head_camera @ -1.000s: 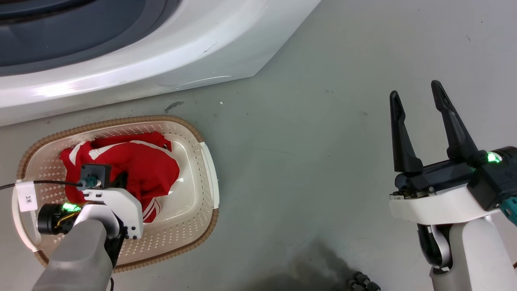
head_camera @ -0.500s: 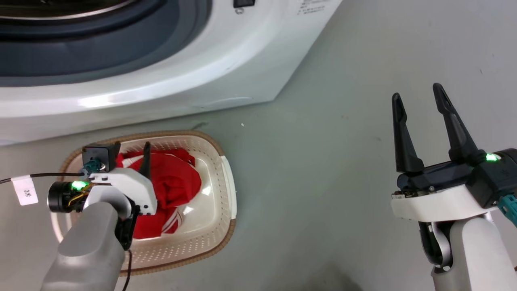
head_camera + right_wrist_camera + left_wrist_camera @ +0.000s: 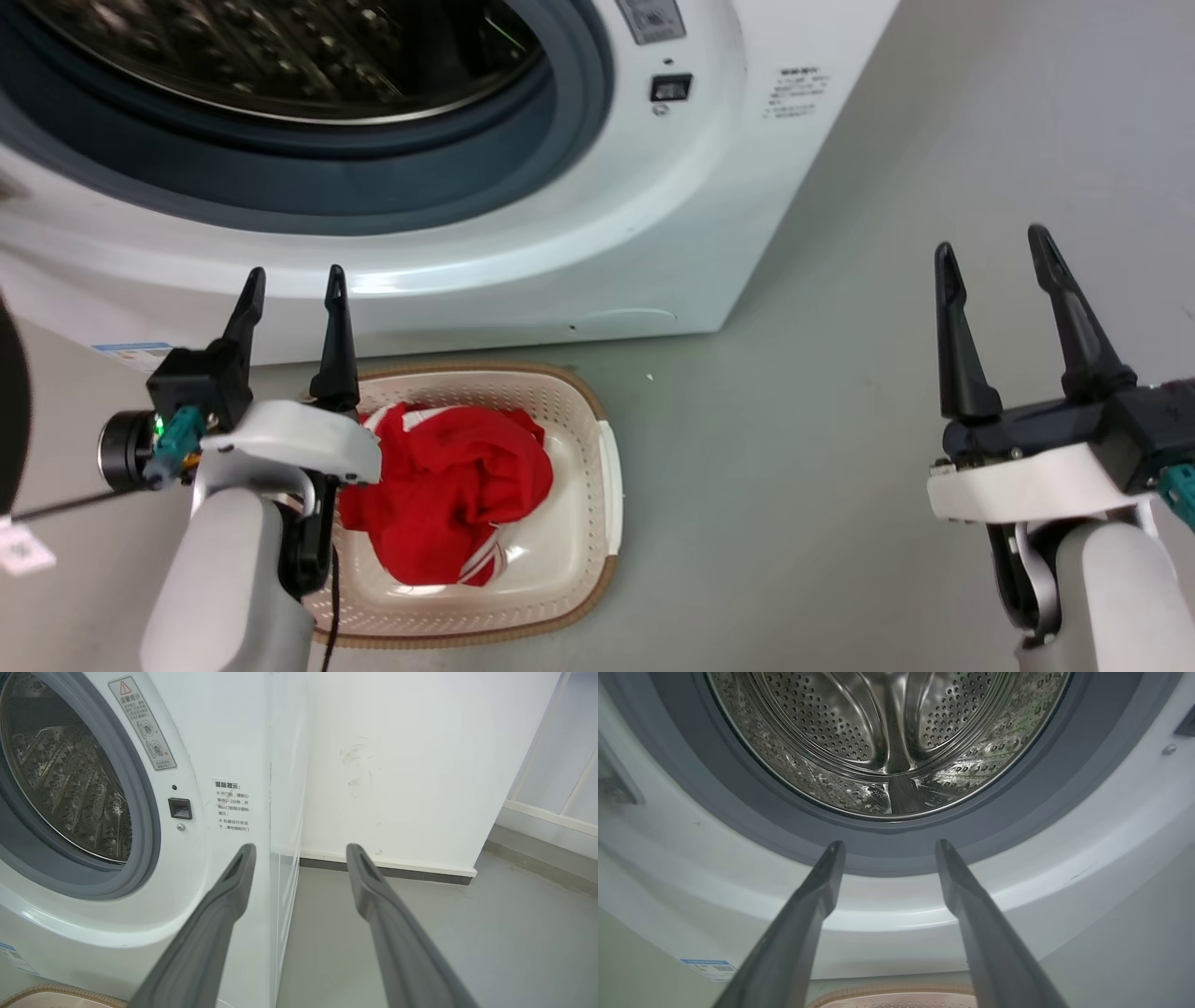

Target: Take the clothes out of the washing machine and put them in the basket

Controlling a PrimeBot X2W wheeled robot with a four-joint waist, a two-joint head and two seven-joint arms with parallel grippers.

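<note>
Two grippers, both spread open and holding nothing; the left gripper (image 3: 294,273) sits lower left in the head view, fingers pointing up at the washing machine (image 3: 653,233), and it's rising away from the basket, having let go of the clothes; the right gripper (image 3: 992,239) idles over bare floor (image 3: 794,467) at the right edge, well apart from everything. The red clothes (image 3: 448,485) lie bunched in the basket (image 3: 485,369), parked just in front of the machine, presumably to keep the drop short. What I can see of the drum looks bare; its lowest front bit is cut off behind the grey ring (image 3: 887,851), so can't rule out leftovers; the left arm (image 3: 224,579) hides the basket's left end too.
</note>
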